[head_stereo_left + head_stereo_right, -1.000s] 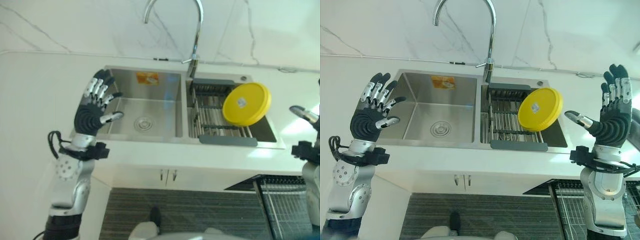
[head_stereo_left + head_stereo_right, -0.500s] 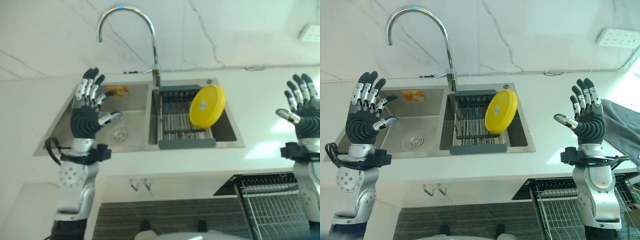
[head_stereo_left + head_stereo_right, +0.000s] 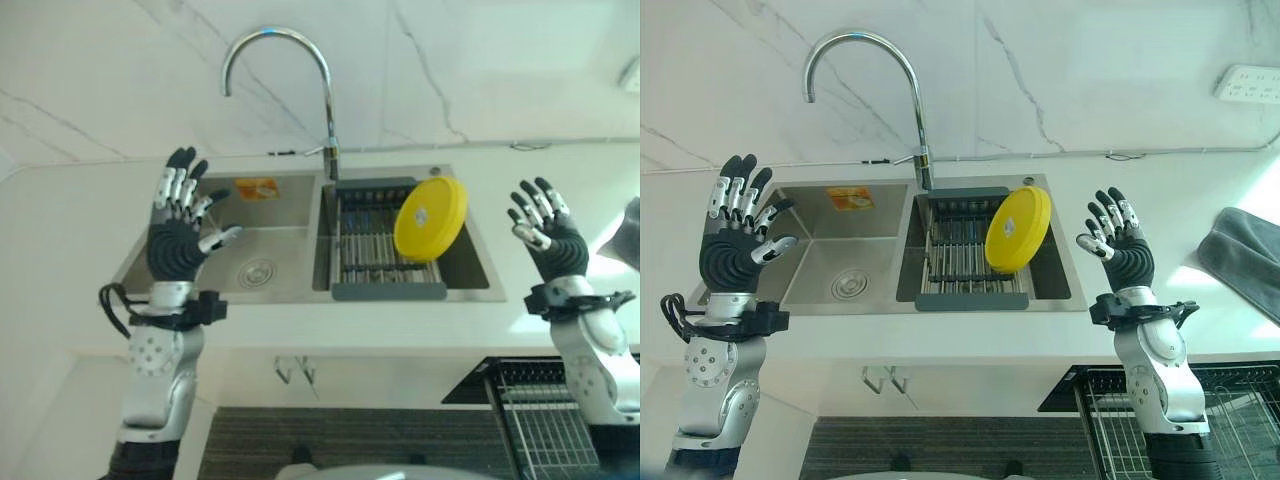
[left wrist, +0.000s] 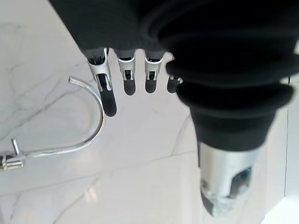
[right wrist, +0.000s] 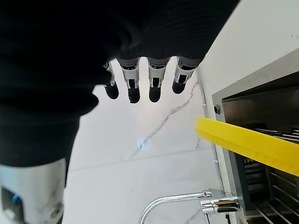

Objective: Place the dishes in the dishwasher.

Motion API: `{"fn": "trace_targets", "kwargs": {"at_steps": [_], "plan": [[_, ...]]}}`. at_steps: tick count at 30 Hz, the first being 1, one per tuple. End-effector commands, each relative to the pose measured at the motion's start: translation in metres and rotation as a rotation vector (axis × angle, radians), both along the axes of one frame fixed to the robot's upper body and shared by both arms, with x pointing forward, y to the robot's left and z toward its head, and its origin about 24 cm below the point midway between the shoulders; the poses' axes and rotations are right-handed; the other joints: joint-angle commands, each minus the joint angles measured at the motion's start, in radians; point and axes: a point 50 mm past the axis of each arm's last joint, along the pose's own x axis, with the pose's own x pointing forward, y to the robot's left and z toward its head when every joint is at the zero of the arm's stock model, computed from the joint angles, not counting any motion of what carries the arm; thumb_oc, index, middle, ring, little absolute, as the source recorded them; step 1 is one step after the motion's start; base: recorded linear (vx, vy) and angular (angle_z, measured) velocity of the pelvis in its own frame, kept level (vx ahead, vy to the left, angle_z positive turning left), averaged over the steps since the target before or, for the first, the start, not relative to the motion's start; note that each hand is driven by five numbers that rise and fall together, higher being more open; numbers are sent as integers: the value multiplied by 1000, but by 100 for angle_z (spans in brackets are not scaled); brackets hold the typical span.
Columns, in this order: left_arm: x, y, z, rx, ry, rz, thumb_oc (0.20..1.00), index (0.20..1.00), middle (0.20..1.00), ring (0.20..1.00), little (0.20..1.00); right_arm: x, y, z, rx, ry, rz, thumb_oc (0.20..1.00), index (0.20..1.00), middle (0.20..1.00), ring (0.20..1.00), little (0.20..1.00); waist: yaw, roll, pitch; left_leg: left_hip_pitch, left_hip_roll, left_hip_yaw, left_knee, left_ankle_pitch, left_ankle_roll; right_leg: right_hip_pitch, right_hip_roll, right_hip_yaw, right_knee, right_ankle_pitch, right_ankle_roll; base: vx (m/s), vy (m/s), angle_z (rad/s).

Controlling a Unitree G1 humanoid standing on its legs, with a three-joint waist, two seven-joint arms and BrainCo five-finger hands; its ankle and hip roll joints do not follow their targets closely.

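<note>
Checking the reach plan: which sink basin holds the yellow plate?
The right basin, the one with the drying rack; the yellow plate leans on edge there. The left basin holds no dishes.

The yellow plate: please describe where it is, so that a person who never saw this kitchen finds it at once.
Find the steel double sink under the curved faucet. In its right basin sits a drying rack, and the yellow plate leans tilted on edge at the rack's right end. It is the only bright yellow, round thing among grey metal.

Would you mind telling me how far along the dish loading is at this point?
Nothing looks done yet. The yellow plate leans on edge in the drying rack in the sink's right basin. Both the left hand and right hand are raised, open and empty. Left: grasp the plate and move it to the dishwasher rack.
</note>
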Motion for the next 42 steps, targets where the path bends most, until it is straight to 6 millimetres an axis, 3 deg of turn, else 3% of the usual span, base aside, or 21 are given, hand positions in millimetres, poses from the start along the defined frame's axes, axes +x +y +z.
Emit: {"fn": "trace_targets", "kwargs": {"at_steps": [1,17,26,33,42], "plan": [[3,4,19,108,-98,20,1000,1000,1000,1000,1000,12,-3,31,1,-142,-59,1000,1000,1000,1000,1000,17,-68,-16,66,-4,17,2,-121,-28,40,-13,-55,4,-91,13,12,58,14],[17,2,20,141,-63,-13,1000,1000,1000,1000,1000,36,-30,-16,137,154,-245,1000,1000,1000,1000,1000,46,-72,-17,92,-27,3,2,-157,-14,66,-53,-73,1,-83,37,32,28,6],[23,-1,23,154,-46,-29,1000,1000,1000,1000,1000,43,-40,-26,172,248,-278,1000,1000,1000,1000,1000,56,-78,-15,101,-31,0,2,-166,-11,71,-57,-74,1,-83,41,12,2,1],[27,-2,19,113,-11,-53,1000,1000,1000,1000,1000,50,-40,-34,240,326,-208,1000,1000,1000,1000,1000,66,-83,-15,103,-31,-2,2,-167,-11,76,-57,-77,1,-86,40,0,0,0],[31,-3,22,102,-7,-67,1000,1000,1000,1000,1000,56,-42,-34,280,351,-170,1000,1000,1000,1000,1000,72,-88,-14,109,-33,-6,2,-167,-12,85,-57,-84,1,-87,40,0,1,0]]}}
